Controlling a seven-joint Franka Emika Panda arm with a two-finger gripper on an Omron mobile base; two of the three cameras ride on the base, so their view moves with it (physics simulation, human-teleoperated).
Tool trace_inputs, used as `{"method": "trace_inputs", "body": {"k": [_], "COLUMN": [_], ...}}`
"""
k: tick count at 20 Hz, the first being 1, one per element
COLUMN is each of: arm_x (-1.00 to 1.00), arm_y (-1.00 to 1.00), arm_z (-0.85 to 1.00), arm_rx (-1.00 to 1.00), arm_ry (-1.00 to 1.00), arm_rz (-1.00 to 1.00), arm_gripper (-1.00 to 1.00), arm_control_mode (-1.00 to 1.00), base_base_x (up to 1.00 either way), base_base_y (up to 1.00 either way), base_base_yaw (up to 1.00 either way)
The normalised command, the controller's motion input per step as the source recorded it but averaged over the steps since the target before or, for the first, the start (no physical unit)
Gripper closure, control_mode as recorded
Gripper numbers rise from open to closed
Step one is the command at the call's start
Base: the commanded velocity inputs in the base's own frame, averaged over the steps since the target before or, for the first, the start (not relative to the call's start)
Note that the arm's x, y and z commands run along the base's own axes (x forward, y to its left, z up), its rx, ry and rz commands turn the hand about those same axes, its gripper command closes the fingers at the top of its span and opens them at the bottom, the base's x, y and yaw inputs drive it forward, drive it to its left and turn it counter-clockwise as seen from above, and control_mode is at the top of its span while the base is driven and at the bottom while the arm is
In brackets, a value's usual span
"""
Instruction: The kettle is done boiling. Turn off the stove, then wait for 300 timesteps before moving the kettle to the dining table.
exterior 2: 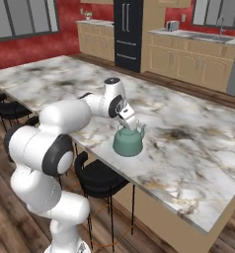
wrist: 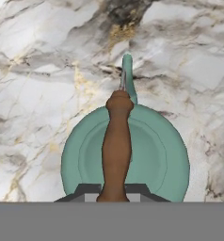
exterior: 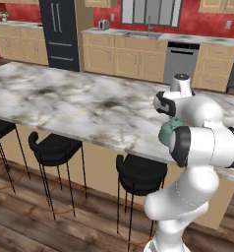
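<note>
tool clamped on the kettle handle, kettle over the dining table.

black stools, dark fridge, sink

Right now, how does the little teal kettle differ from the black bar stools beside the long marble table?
The squat, rounded teal-green kettle sits on top of the white-beige marble dining table; the black bar stools stand on the wood floor, tucked along its edge. The kettle is low and round with a brown handle; the stools are tall on thin legs. The closed gripper holds the kettle's handle; nothing touches the stools.
</note>
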Motion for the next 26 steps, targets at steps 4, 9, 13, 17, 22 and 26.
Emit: {"method": "trace_inputs", "body": {"k": [4, 9, 13, 17, 22, 26], "arm_x": [0.13, 0.11, 0.09, 0.10, 0.10, 0.12], "arm_y": [0.00, 0.00, 0.00, 0.00, 0.00, 0.00], "arm_z": [-0.16, -0.16, -0.14, -0.12, -0.13, -0.12], "arm_rx": [0.00, 0.00, 0.00, 0.00, 0.00, 0.00], "arm_ry": [0.00, 0.00, 0.00, -0.01, -0.01, -0.01], "arm_rz": [0.01, 0.01, 0.00, 0.00, 0.00, 0.00], "arm_gripper": [1.00, 1.00, 1.00, 1.00, 1.00, 1.00], "arm_control_mode": [-1.00, -1.00, -1.00, -1.00, -1.00, -1.00], "base_base_x": [0.00, 0.00, 0.00, 0.00, 0.00, 0.00], "base_base_y": [0.00, 0.00, 0.00, 0.00, 0.00, 0.00], "base_base_yaw": [0.00, 0.00, 0.00, 0.00, 0.00, 0.00]}}
